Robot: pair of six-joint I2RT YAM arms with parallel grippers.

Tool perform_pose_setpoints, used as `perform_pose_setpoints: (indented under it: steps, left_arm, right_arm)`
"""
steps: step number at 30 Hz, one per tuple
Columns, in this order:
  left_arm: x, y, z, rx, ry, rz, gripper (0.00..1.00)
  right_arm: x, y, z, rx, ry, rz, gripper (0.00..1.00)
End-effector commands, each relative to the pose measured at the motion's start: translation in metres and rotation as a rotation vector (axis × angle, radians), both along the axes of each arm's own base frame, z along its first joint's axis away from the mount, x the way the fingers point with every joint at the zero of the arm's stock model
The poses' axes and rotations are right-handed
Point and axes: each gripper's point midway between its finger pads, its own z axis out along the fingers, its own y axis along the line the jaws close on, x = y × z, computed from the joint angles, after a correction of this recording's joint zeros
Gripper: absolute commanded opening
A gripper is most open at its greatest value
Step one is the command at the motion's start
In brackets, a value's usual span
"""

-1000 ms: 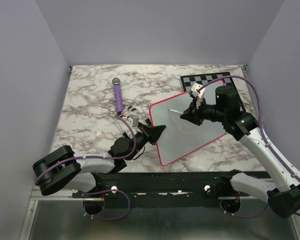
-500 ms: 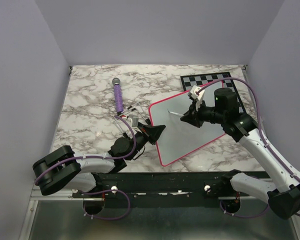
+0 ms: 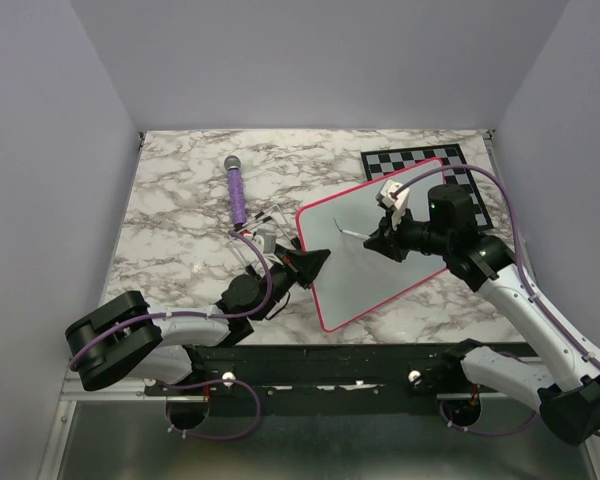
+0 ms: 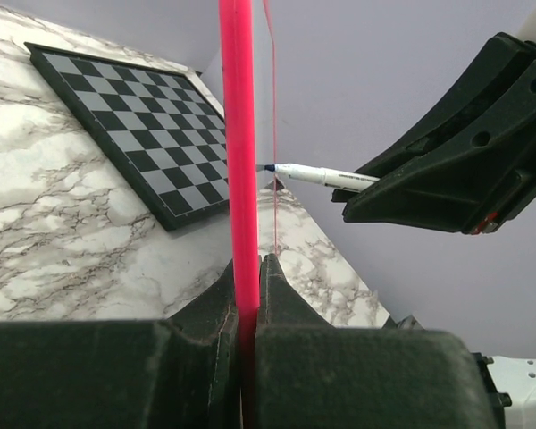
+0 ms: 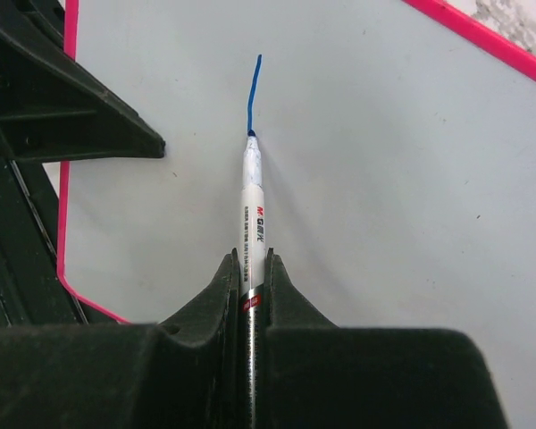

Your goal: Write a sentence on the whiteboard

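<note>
The whiteboard (image 3: 380,265) lies tilted on the marble table, white with a pink-red rim. My left gripper (image 3: 315,263) is shut on its left rim (image 4: 237,134), which runs up between the jaws in the left wrist view. My right gripper (image 3: 377,240) is shut on a white marker (image 5: 253,214) over the board's upper left part. The marker's tip touches the board (image 5: 393,179) at the end of one short blue stroke (image 5: 253,85). No words of the sentence show, only this stroke. The marker (image 4: 326,177) and right gripper (image 4: 464,170) also show in the left wrist view.
A grey-and-black chessboard (image 3: 420,160) lies behind the whiteboard at the back right, partly under it; it also shows in the left wrist view (image 4: 134,116). A purple microphone-shaped object (image 3: 237,192) lies at the back left. A small wiry object (image 3: 263,228) sits near the left gripper.
My right gripper has shifted slightly toward the near edge with the marker on the board. The left gripper has stayed on the rim.
</note>
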Motion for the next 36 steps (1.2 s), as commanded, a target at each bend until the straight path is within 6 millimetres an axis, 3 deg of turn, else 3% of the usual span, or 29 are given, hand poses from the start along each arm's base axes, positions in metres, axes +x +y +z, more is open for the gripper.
perform_pose_setpoints:
  steps: [1, 10, 16, 20, 23, 27, 36]
  left_arm:
    - [0.004, 0.001, -0.005, 0.073, -0.050, 0.031, 0.00]
    - [0.004, 0.002, -0.008, 0.077, -0.049, 0.031, 0.00]
    - [0.006, 0.006, -0.012, 0.073, -0.028, 0.055, 0.00]
    - [0.008, 0.010, -0.015, 0.075, -0.016, 0.071, 0.00]
    - [0.008, 0.009, -0.013, 0.068, -0.014, 0.073, 0.00]
    - [0.008, 0.009, -0.013, 0.065, -0.013, 0.071, 0.00]
    - [0.008, 0.008, -0.014, 0.069, -0.014, 0.066, 0.00]
  right_arm:
    - [0.020, -0.004, 0.011, -0.031, -0.050, -0.068, 0.01]
    - [0.044, -0.003, 0.038, -0.025, -0.116, -0.128, 0.01]
    - [0.020, 0.000, 0.047, 0.012, -0.140, -0.034, 0.01]
    - [-0.004, 0.000, 0.041, 0.011, -0.127, 0.050, 0.00]
    - [-0.016, 0.003, 0.021, -0.003, -0.081, 0.111, 0.01]
    - [-0.015, 0.003, 0.002, -0.028, -0.037, 0.117, 0.01]
    - [-0.002, 0.006, 0.000, -0.039, -0.019, 0.086, 0.00]
